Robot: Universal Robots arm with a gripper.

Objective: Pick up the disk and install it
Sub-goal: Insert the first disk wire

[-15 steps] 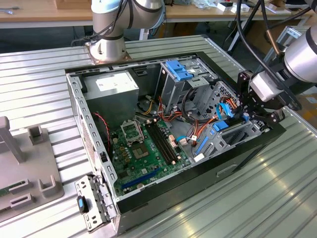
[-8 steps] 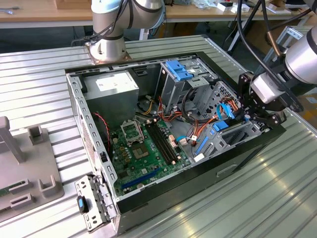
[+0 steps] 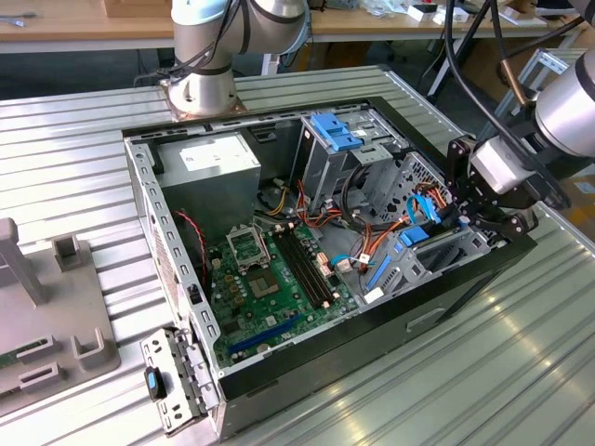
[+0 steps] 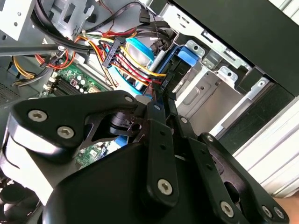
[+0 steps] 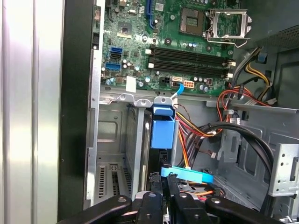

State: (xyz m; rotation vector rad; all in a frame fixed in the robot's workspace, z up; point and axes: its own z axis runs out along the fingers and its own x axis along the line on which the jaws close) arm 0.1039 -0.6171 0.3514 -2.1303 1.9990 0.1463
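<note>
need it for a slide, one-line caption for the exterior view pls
Robot arm's gripper lowered into the drive bay corner of an open computer case, motherboard exposed.

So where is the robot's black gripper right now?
In the exterior view the gripper is at the open computer case's right end, beside the grey metal drive bay.

- The white label point(image 3: 212, 155) on the grey power-supply box point(image 3: 220, 167), at the far corner of the open computer case point(image 3: 372, 321) in the exterior view, carries dark print too small to read.
- No other text, number or sign can be read.
</note>
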